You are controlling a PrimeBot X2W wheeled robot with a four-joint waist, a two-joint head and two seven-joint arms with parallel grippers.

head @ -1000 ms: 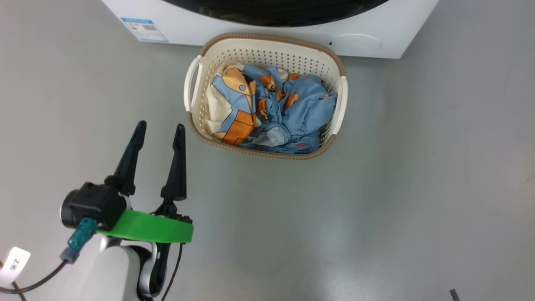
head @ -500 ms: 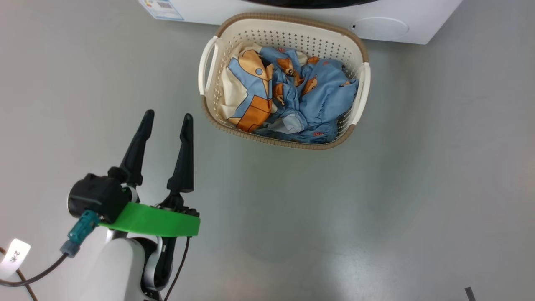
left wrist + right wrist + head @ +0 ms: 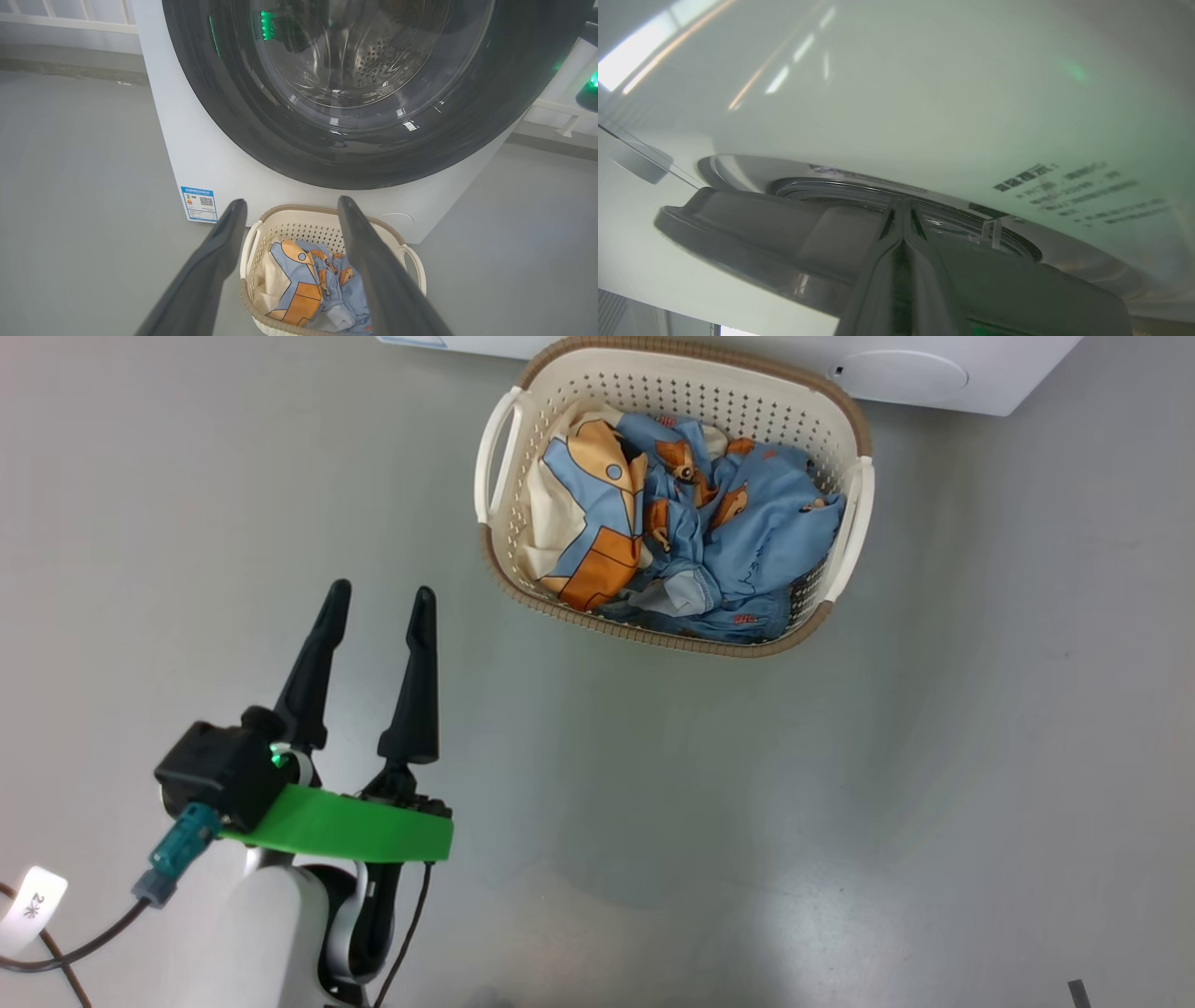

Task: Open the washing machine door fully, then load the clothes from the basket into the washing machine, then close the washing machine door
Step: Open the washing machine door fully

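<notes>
While clothes (image 3: 681, 537) fill basket (image 3: 691, 397), washer (image 3: 205, 154) looms.

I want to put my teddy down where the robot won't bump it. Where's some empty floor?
Bare floor stretches right of the basket and below it, over to the left end effector. More lies left of the basket. Crowded: the basket is full of clothes and sits close to the washing machine.
</notes>
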